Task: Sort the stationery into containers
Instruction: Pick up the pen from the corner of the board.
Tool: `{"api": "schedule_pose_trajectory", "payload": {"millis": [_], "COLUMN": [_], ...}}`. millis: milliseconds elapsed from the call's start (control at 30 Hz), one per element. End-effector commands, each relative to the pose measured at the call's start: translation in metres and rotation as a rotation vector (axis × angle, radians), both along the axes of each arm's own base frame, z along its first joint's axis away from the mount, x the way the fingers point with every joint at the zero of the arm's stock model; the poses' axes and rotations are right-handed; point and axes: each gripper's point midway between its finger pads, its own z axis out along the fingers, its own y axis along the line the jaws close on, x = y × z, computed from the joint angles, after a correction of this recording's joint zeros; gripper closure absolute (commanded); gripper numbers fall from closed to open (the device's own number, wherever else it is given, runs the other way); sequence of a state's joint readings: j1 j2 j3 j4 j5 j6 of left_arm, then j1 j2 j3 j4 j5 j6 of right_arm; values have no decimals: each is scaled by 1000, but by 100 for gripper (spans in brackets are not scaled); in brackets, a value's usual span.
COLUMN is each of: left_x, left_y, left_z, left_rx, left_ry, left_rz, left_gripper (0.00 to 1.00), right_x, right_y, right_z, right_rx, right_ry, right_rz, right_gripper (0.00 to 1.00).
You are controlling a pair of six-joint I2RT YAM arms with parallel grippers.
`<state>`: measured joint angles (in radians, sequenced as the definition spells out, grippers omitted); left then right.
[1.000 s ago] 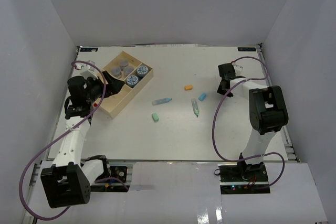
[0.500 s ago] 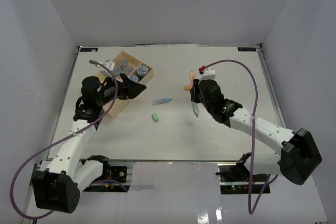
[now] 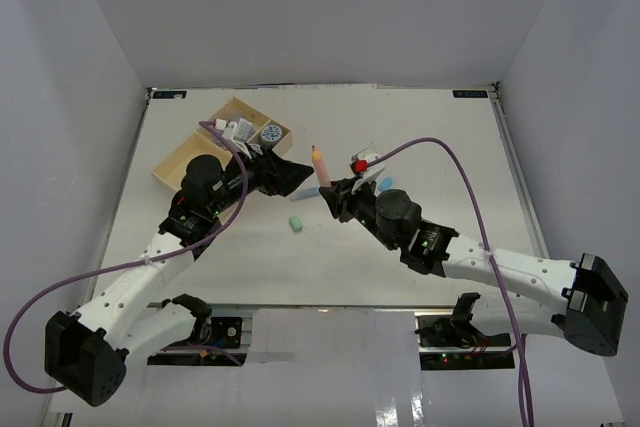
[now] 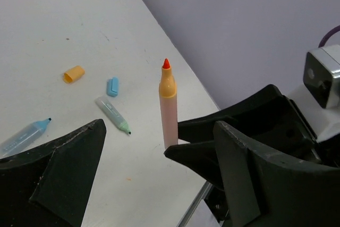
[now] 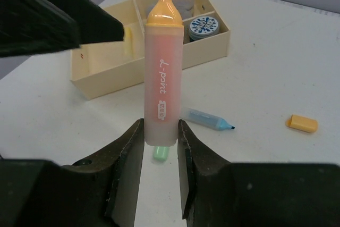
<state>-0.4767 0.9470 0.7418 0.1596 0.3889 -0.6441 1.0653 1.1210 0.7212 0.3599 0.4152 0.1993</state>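
2 grippers face each other over the table (image 3: 440, 127), top view: left gripper (image 3: 298, 177) spread beside an upright orange highlighter (image 3: 318, 163), tray (image 3: 176, 157) far left. Left wrist: orange cap (image 4: 73, 73) and blue cap (image 4: 112, 86) lie beyond. Right wrist: right gripper (image 5: 161, 131) pinches the uncapped highlighter's base.

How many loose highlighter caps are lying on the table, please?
3. An orange cap and a blue cap lie near each other, just right of the table's centre; a green cap lies alone further left and nearer. More may be hidden from view.

White table (image 3: 440, 137), pale grey walls (image 3: 330, 7)
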Motion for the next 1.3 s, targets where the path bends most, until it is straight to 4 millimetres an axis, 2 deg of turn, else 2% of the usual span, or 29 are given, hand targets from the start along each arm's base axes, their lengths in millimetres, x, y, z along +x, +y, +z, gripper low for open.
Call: {"api": "schedule_pose_trajectory", "payload": {"millis": [0,33,367,500,733,900,1033,1133,1200,1233,1267], "left_x": [9,14,17,21,19,18,16,14,13,12,13], "left_y": [-9,-10,-40,-46,-59,-60,-59,-61,-62,-62,-62], "left_z": [22,19,18,18,12,9,9,8,6,6,4], "left_rx": [-23,-16,-17,-34,-34,-39,-45,-49,-50,-52,-52], "left_ry": [-53,-46,-33,-35,-30,-38,-48,-52,-51,-51,-47], "left_rz": [73,103,139,157,134,131,128,113,105,103,105], "left_gripper": [7,10,20,32,45,53,67,74,73,70,61], "right_x": [-3,-4,-5,-5,-4,-4,-4,-4,-3,-3,-3], "right_y": [4,5,8,7,7,6,6,4,2,1,1], "right_z": [36,36,36,36,38,36,36,35,37,35,37], "right_rx": [96,95,81,93,109,119,129,131,143,142,147], "right_ry": [-97,-100,-120,-123,-124,-119,-116,-112,-113,-113,-116], "right_rz": [-9,-11,-44,-54,-67,-73,-75,-83,-91,-95,-95], "right_gripper": [89,89,89,89,89,89,89,89,89,89,89]}}
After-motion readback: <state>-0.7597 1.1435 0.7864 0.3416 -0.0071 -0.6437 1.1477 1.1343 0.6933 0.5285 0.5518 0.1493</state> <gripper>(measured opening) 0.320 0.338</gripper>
